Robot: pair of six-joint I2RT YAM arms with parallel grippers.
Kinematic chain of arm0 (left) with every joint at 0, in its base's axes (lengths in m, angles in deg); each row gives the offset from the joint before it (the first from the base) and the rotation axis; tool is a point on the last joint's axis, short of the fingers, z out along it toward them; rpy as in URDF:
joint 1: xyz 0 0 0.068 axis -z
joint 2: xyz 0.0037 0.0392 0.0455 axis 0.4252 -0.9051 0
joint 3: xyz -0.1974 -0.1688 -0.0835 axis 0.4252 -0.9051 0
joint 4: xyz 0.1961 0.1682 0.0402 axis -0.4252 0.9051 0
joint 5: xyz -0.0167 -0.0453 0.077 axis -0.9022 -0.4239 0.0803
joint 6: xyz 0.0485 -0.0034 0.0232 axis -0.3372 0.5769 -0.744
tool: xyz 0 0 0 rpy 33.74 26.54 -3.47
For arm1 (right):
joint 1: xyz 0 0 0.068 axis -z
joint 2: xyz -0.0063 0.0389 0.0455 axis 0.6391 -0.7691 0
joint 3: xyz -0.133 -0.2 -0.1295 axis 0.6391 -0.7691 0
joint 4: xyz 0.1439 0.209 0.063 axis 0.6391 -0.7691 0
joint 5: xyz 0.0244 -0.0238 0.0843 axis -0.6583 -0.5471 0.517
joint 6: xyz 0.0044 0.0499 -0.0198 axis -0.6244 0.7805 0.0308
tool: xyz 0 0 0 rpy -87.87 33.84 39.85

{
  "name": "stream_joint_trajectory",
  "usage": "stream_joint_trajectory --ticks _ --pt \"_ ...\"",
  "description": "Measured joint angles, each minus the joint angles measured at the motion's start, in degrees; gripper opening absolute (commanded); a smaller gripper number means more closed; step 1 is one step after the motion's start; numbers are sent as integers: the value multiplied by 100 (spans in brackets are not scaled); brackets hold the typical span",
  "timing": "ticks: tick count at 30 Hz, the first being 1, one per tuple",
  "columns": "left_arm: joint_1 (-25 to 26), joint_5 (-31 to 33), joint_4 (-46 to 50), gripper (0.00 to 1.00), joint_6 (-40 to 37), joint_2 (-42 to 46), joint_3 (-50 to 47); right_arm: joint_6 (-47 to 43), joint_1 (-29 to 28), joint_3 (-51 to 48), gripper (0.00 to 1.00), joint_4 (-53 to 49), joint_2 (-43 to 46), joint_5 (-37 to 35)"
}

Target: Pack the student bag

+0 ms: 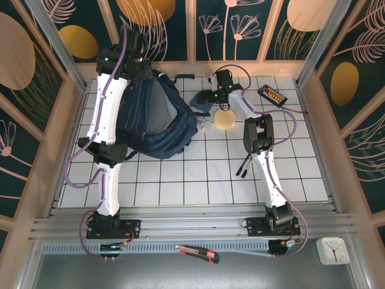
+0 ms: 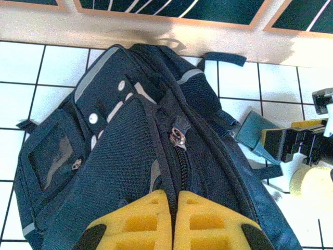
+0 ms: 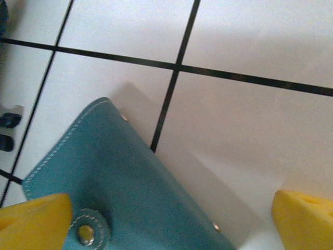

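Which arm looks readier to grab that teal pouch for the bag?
Right. The right gripper hangs open directly over the teal pouch; the left gripper is closed against the student bag.

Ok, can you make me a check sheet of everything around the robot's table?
Surface: white tiled table, no spills seen.
Job's things: bag lies at the far left, under the left arm; teal pouch lies under the right claw.
Clutter: cream disc, black gadget and dark sticks on the tiles; cutter and clock off the tiles at the front.
Claws: left claw shut, against the bag; right claw open above the pouch.
Cables: purple cables run along both arms.
Surroundings: dark walls with leaf and circle patterns.
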Motion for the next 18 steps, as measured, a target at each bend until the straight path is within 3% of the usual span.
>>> stream_joint_trajectory --ticks 6,9,14,18 --pt "0 -42 -4 0 0 0 -9 -184 -22 2 97 -13 -4 -9" --pt "0 -42 -4 0 0 0 -11 -313 -63 -2 90 -42 -4 -166" --pt "0 -42 -4 0 0 0 -11 -459 -260 -225 59 155 70 -407" --pt "0 -46 -4 0 0 0 -11 -503 -387 -682 20 310 363 -544"
